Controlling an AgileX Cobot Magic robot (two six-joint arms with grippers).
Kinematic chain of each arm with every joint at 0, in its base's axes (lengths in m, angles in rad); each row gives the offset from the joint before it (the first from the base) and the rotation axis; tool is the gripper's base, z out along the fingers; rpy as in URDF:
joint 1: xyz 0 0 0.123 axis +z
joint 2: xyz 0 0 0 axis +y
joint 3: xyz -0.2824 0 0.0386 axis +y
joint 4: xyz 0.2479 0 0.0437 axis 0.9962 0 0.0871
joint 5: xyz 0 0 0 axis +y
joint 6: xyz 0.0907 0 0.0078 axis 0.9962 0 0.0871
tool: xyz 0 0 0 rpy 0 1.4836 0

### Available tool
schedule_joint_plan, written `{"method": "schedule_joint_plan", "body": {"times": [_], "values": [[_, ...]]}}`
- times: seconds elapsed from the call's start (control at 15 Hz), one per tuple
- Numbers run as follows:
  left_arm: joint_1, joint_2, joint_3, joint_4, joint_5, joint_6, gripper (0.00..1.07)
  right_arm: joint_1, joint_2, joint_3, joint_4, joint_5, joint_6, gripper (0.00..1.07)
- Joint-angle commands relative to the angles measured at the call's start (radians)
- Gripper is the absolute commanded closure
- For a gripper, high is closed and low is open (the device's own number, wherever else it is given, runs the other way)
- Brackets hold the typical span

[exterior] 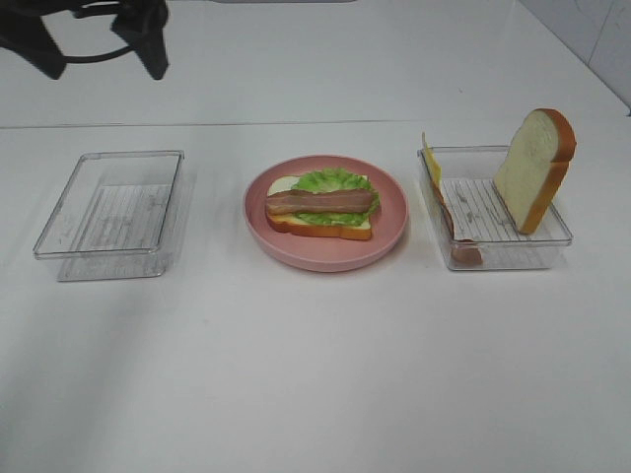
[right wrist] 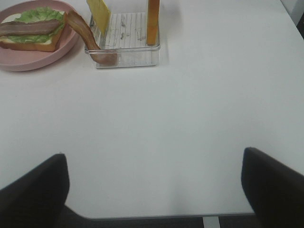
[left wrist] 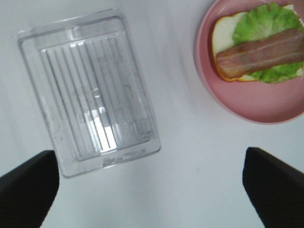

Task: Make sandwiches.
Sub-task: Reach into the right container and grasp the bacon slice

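A partly built sandwich (exterior: 320,205) lies on the round pink plate (exterior: 325,258): a white bread slice, green lettuce and a bacon strip on top. It also shows in the left wrist view (left wrist: 261,52) and the right wrist view (right wrist: 31,34). A bread slice (exterior: 535,168) stands on edge in the right clear tray (exterior: 513,251), with a yellow cheese slice (exterior: 431,158) and a second bacon strip (exterior: 449,222) leaning on the tray's plate-side wall. My left gripper (left wrist: 152,190) is open and empty, high above the table at back left (exterior: 99,59). My right gripper (right wrist: 154,190) is open and empty.
An empty clear tray (exterior: 113,202) sits left of the plate, below my left gripper (left wrist: 90,90). The white table's front edge (right wrist: 156,216) shows under my right gripper. Bare white table lies in front of the plate and trays.
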Motion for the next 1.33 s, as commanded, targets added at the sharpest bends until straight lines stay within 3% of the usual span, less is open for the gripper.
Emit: {"method": "schedule_joint_plan", "body": {"times": [0.07, 0.27, 0.4, 0.47, 0.67, 1.0, 1.33], "values": [[0.063, -0.130, 0.137, 0.000, 0.101, 0.034, 0.04, -0.004, -0.021, 0.003, 0.009, -0.008, -0.002, 0.11], [0.137, -0.269, 0.286, -0.001, 0.093, 0.042, 0.04, -0.004, -0.021, 0.003, 0.009, -0.008, -0.002, 0.11], [0.225, -0.422, 0.470, -0.003, 0.057, 0.064, 0.04, -0.004, -0.021, 0.003, 0.009, -0.008, -0.002, 0.11], [0.240, -0.450, 0.500, -0.004, 0.048, 0.069, 0.04, -0.004, -0.021, 0.003, 0.009, -0.008, -0.002, 0.11], [0.342, -0.676, 0.728, -0.018, -0.041, 0.076, 0.04, -0.004, -0.021, 0.003, 0.009, -0.008, -0.002, 0.11], [0.342, -1.033, 0.993, -0.040, -0.123, 0.076, 0.04, -0.004, -0.021, 0.003, 0.009, -0.008, -0.002, 0.11], [0.342, -1.394, 1.168, -0.041, -0.172, 0.098, 0.04, -0.004, -0.021, 0.003, 0.009, -0.008, -0.002, 0.11]]}}
